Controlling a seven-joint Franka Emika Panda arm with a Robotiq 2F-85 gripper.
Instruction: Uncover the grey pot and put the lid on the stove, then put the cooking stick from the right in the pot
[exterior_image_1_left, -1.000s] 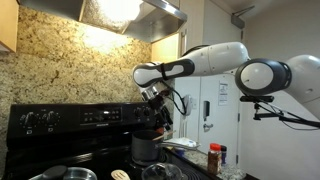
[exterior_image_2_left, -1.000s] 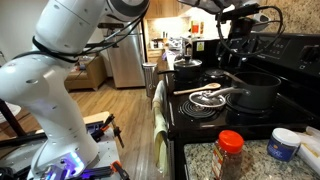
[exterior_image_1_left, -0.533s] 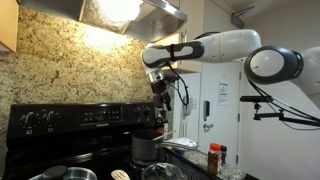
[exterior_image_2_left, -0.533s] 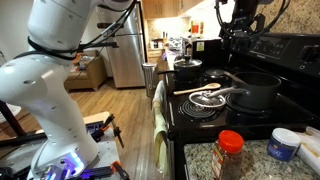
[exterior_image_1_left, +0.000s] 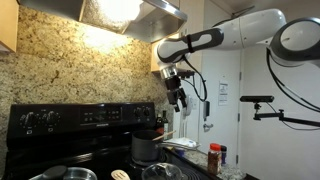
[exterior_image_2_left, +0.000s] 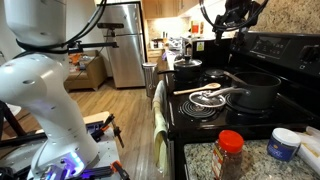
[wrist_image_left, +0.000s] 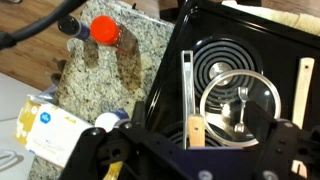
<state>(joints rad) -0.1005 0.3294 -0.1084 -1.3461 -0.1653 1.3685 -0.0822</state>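
One pincer (exterior_image_1_left: 179, 99) hangs high over the stove (exterior_image_1_left: 70, 119), jaws wide and empty.
Through the wrist view its two dark fingers (wrist_image_left: 290, 150) stand far apart with nothing between them. Straight beneath it the lid (wrist_image_left: 236, 101) lies flat on a coil burner (wrist_image_left: 215, 60), knob up. Just beside the lid, toward one finger, the pale cooking stick (wrist_image_left: 305, 88) leans in the pot; on the lid's other side lies a second utensil (wrist_image_left: 188, 85) with a wooden handle. Well below the pincer, in an exterior view, the grey pot (exterior_image_1_left: 146, 147) stands uncovered on the cooktop.
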